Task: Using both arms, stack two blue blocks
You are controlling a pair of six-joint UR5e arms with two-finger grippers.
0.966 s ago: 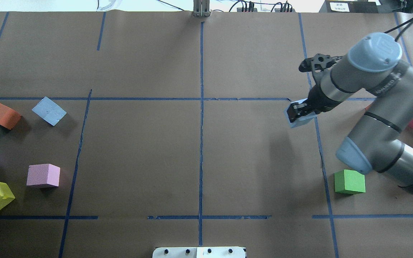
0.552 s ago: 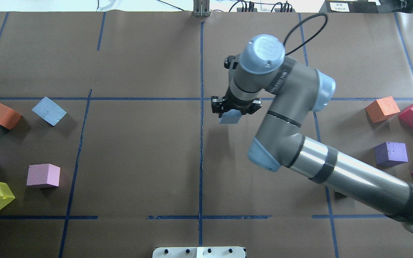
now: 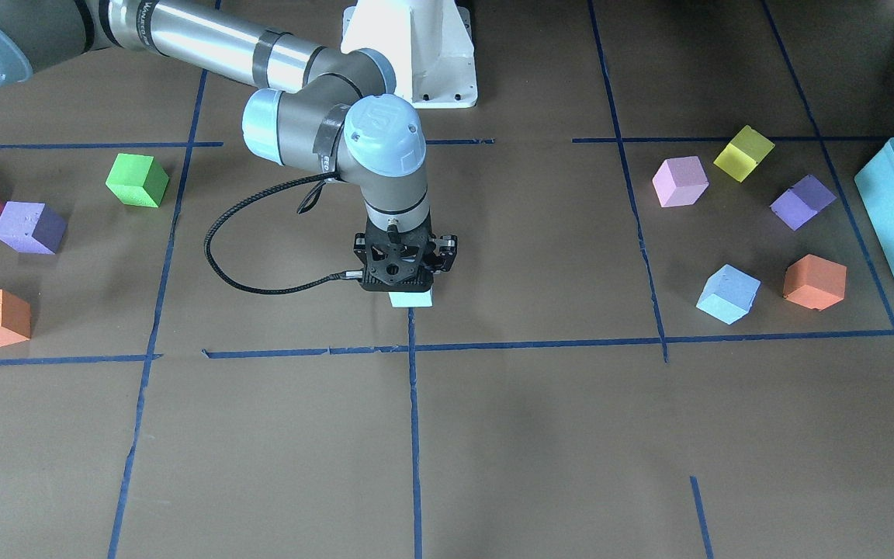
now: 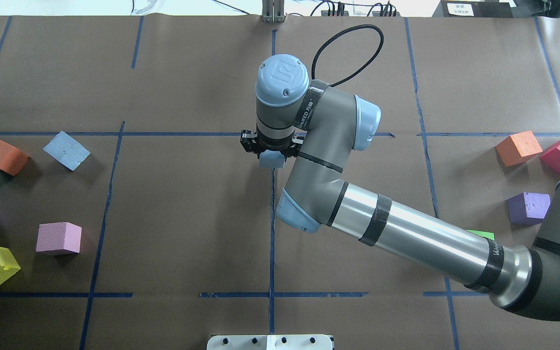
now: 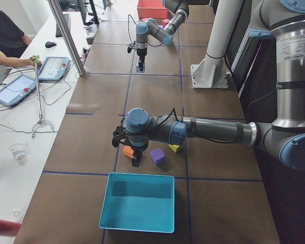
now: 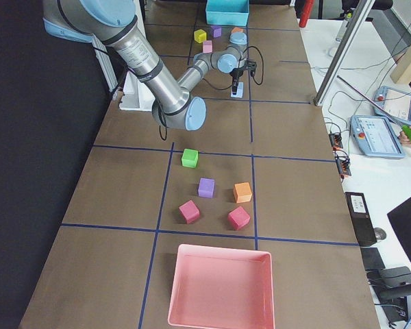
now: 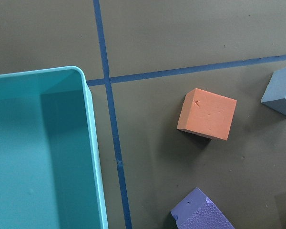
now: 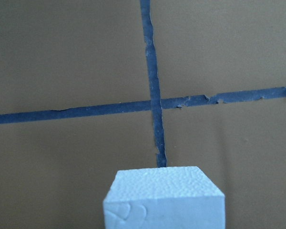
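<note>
The right arm (image 4: pixel 406 233) is built of grey cylindrical segments and a polished silver tube, ringed by black bands (image 4: pixel 371 219). The joints are closed by pale blue caps (image 4: pixel 281 80) embossed with a logo. A black braided cable (image 4: pixel 383 41) is looped above the black fingers (image 4: pixel 248 143).

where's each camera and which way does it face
Front-facing: across the table, looking back, steeply down; right arm holding blue block.
Overhead: opposite side, looking forward and down; same arm, same block.
Left: table's left end; left arm near.
Right: opposite end; right arm near.
Left wrist: down at teal bin, orange block; no body.
Right wrist: down at held block; no fingers.
</note>
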